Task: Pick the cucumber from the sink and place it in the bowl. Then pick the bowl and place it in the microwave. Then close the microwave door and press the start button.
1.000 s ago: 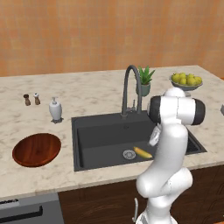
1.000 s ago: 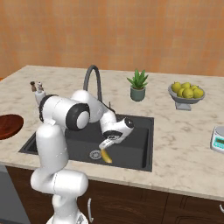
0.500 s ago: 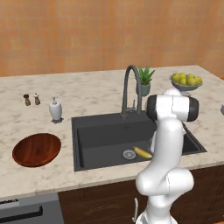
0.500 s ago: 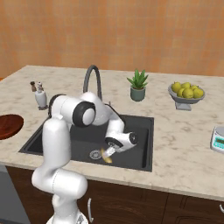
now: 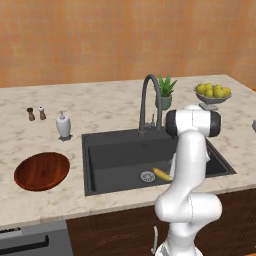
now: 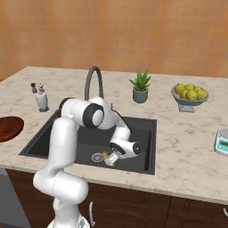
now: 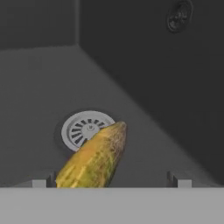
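Stubby yellow-green cucumber lying on the floor of the dark grey rectangular sink, just beside the round steel drain, toward the basin's front edge. Two-finger tool low in the basin, spread, tips either side of the cucumber's near end, nothing pinched yet. Best to centre the tips across the thicker middle, descend fully, squeeze gently, then lift straight up clear of the sink rim. Shallow reddish-brown wooden bowl waiting near the worktop's front left edge.
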